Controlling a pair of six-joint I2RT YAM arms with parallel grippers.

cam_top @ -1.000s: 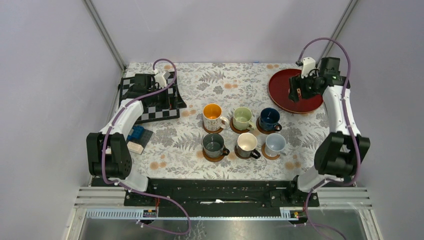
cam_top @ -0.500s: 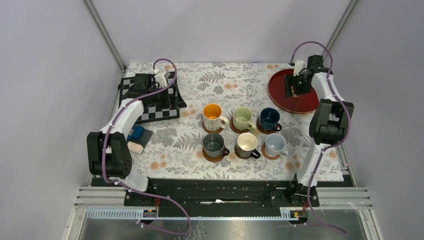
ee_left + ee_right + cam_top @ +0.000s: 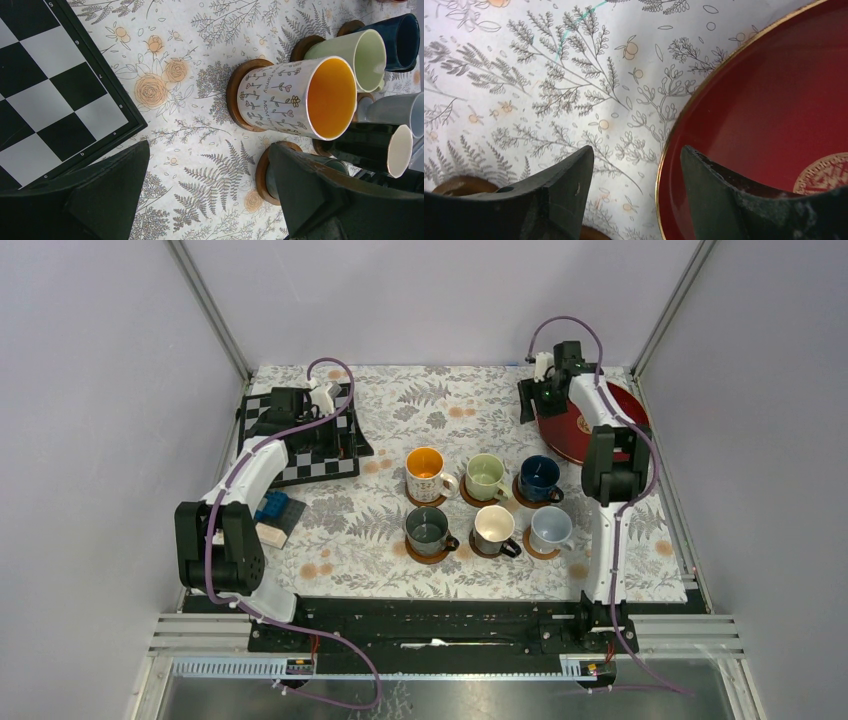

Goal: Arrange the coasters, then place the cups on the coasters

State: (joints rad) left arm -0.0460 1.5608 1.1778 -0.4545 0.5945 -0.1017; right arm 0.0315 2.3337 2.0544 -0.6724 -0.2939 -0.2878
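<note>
Sitting in two rows of three at mid counter, all six mugs are each resting on one of the wooden coasters (image 3: 432,558)

Far row, left to right: white mug with orange inside (image 3: 425,473), pale green mug (image 3: 485,477), navy mug (image 3: 539,478). Near row: dark grey-green mug (image 3: 427,530), black mug with cream inside (image 3: 494,529), pale blue-white mug (image 3: 551,529). Mugs are standing upright, close to their neighbours; coaster rims are showing under the bases

Left pincer (image 3: 206,155) is hanging released, jaws spread wide with nothing between them, over the floral cloth (image 3: 450,405) just beside the corner of the chessboard (image 3: 45,100). Its wrist view is looking across at the orange-inside mug and the row behind it; one finger is hiding part of the grey-green mug

Right pincer (image 3: 636,152) is also released and empty, jaws apart, hovering over the left rim of the red tray (image 3: 562,440) at the far right of the counter, one finger over cloth and the other over the tray. Right arm is reaching out to the far edge, well apart from the mugs

A small blue object (image 3: 275,508) is lying near the left arm
</note>
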